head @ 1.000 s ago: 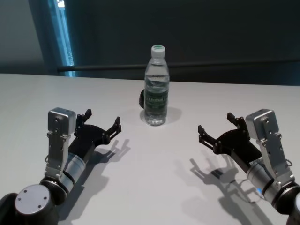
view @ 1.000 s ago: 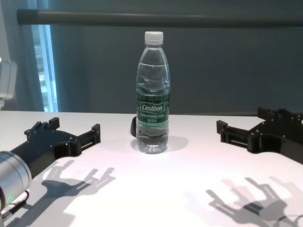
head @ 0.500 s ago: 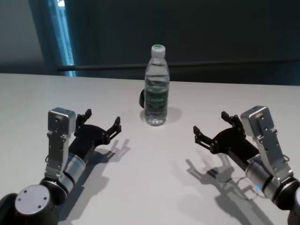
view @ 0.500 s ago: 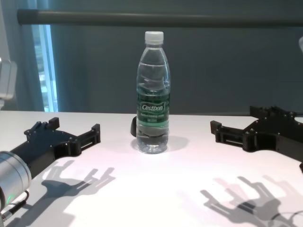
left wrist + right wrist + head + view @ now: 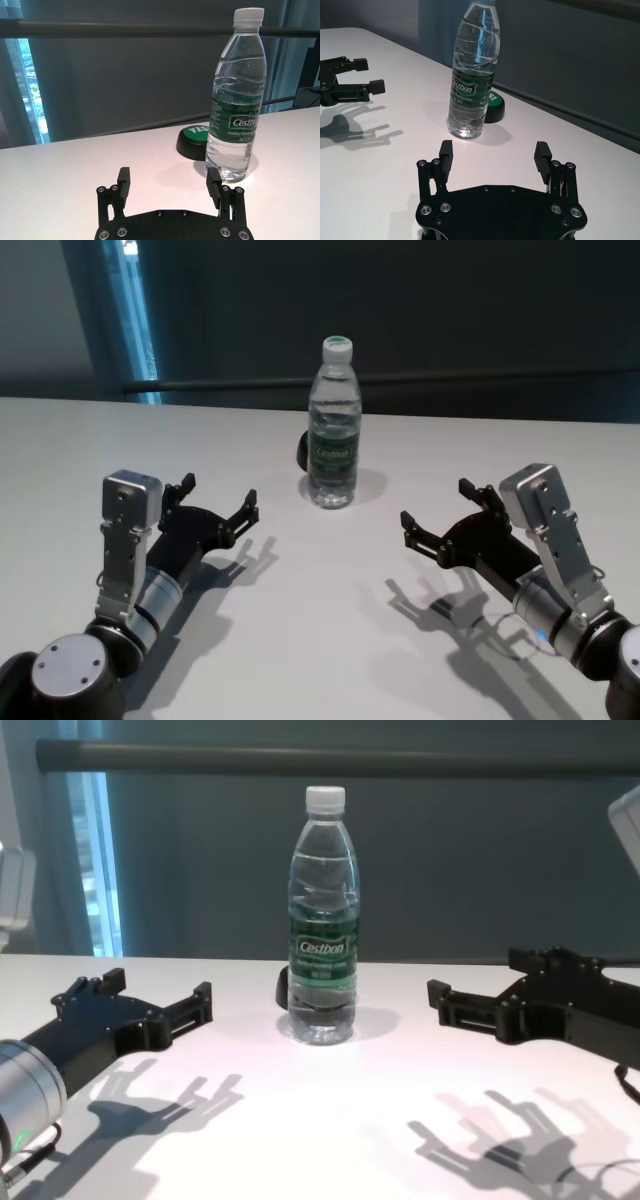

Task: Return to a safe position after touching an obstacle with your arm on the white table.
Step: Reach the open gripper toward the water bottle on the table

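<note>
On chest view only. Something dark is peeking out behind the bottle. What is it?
Observer: A low round black object with a green top, just behind the bottle. The left wrist view shows white lettering on it.
Operator: Is the right gripper touching the bottle?
Observer: No. In the head view the right gripper sits apart from it, nearer the robot, with bare white table between them.
Operator: Fingers?
Observer: Open. The right wrist view shows them spread with nothing between. The left gripper, parked on the bottle's other side, is open too.
</note>
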